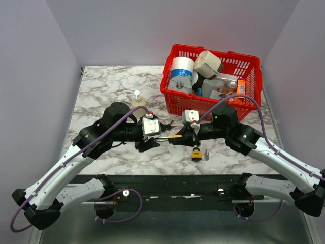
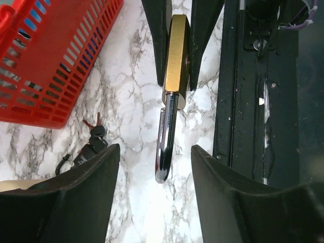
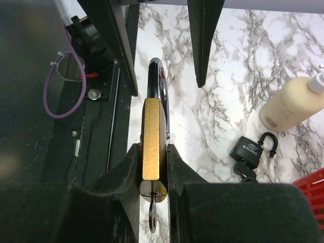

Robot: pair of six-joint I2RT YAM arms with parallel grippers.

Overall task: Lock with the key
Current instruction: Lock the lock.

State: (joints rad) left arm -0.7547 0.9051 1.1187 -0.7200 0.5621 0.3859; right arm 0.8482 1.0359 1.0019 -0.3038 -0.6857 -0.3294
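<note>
- Right gripper (image 3: 153, 149) clamps the brass padlock (image 3: 152, 129) by its body, key (image 3: 152, 218) in its base.
- I see left gripper (image 2: 154, 152) open, fingers at 3 and 9 o'clock of the shackle (image 2: 164, 142), not touching.

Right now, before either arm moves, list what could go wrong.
Only the right tool pinches the padlock; a push on the shackle may twist it loose.
The left tool stands open astride the shackle, not touching; closing off-centre could knock it.
The key sticks from the padlock's end, ungripped; it might fall out.
</note>
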